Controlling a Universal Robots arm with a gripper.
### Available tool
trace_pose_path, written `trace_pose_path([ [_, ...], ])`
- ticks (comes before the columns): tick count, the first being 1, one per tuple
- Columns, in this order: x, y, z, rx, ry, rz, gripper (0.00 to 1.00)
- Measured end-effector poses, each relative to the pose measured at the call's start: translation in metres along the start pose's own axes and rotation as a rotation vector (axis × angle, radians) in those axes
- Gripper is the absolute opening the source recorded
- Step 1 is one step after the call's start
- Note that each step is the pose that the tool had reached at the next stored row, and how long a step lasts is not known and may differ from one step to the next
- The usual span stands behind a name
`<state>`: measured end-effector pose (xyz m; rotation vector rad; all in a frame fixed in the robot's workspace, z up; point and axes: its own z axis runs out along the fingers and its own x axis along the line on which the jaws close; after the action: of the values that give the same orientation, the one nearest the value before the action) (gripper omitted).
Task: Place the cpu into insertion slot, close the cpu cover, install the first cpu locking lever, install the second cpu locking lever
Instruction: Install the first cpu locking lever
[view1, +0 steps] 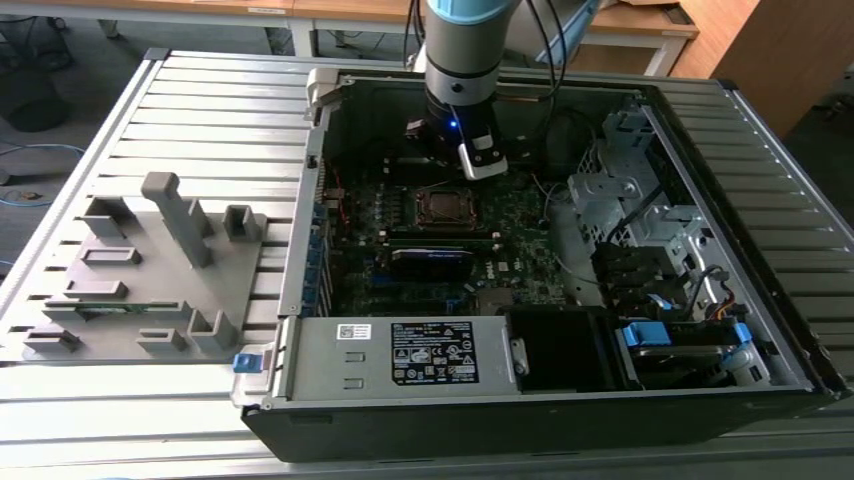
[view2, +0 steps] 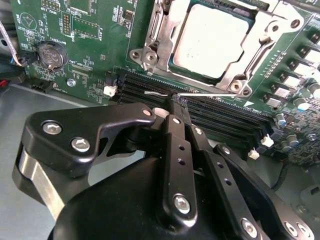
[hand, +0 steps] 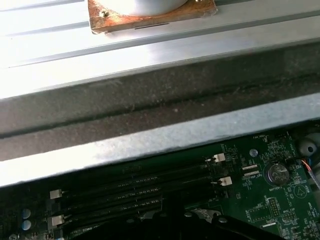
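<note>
At the near edge of the open computer case (view1: 534, 425), which is laid on the slatted surface (view1: 200, 100), a silver box (view1: 400, 352) with a white label is seen. Farther in, about mid-board, the insertion slot (view1: 447, 206) is found. The cpu (view2: 215, 40) is judged to be seated in it already, its pale top framed by the cpu cover (view2: 231, 84), which appears to be folded flat over it. Just beyond the slot, on its far side, the jaws are held low over the black memory slots (view2: 220, 117). The slot is thus placed to the near side of the jaws, close by but not touched. The jaws are drawn together, with barely a slit left between them. Their tips are set against 1 thin silver locking lever (view2: 210, 93), whose long axis is run along the slot's far edge, across the line of the jaws. Whether that lever is pinched or merely met cannot be told.
</note>
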<state>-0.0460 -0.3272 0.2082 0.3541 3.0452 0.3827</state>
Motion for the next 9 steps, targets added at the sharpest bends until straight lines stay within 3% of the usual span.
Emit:
trace_pose_path([
  [2, 0.0000, 0.0000, 0.0004, 0.0023, -0.0020, -0.001, 0.11],
  [5, 0.0001, -0.0002, 0.0013, 0.0104, -0.0110, -0.003, 0.11],
  [9, 0.0002, -0.0006, 0.0029, 0.0133, -0.0210, -0.006, 0.11],
])
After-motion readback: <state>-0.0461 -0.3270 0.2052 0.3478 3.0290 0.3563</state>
